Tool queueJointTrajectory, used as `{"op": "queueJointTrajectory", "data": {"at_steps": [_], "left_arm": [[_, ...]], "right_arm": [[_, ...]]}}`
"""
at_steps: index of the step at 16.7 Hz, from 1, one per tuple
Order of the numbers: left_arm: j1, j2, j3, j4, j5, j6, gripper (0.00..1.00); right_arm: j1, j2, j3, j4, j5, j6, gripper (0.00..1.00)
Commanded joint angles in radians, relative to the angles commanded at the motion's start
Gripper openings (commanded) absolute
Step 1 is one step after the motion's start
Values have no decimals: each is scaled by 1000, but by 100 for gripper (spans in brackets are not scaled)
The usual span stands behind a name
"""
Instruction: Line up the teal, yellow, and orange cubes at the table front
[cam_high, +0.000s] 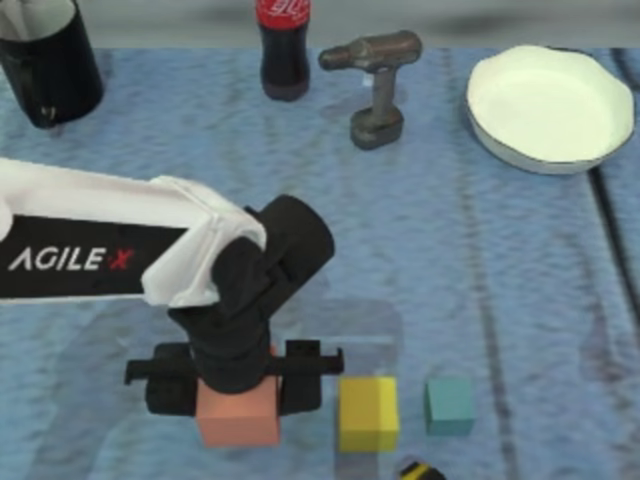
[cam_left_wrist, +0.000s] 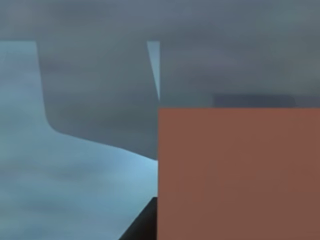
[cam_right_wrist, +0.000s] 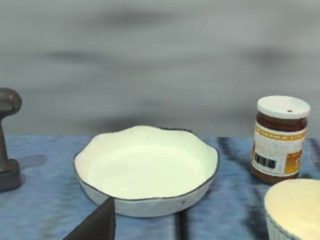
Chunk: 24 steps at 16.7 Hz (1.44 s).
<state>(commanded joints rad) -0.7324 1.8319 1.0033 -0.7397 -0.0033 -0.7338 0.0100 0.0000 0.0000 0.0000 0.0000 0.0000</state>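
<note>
A top view looks down on a blue-grey plank table (cam_high: 520, 300). The left arm reaches in from the left edge, and its left gripper (cam_high: 236, 385) sits low at the table front, straddling the orange cube (cam_high: 238, 412). The fingers (cam_high: 303, 378) stand on either side of the cube, but whether they press on it cannot be told. In the left wrist view the orange cube (cam_left_wrist: 238, 173) fills much of the picture, close to the camera. Just right of the claw sits the yellow cube (cam_high: 367, 413), and right of that, a little apart, the teal cube (cam_high: 449, 405); the three form a row along the front edge. Well behind the claw stand a dark cup (cam_high: 48, 62), a cola bottle (cam_high: 285, 48), a drill (cam_high: 378, 85) and a white bowl (cam_high: 546, 105). The right wrist view shows the bowl (cam_right_wrist: 146, 171), a jar (cam_right_wrist: 279, 139), and only a dark edge of the right gripper.
</note>
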Motion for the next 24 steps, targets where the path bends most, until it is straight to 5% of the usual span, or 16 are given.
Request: {"op": "queueJointTrajectory", "data": {"at_steps": [5,15,24], "left_arm": [[0,0,0,0,0,0,100],[0,-7,14,-17,0,-1,100],[17,-120,161,-280,0,-5,100]], "right_arm": [[0,0,0,0,0,0,100],[0,0,0,0,0,0,100],[0,0,0,0,0,0,100]]}}
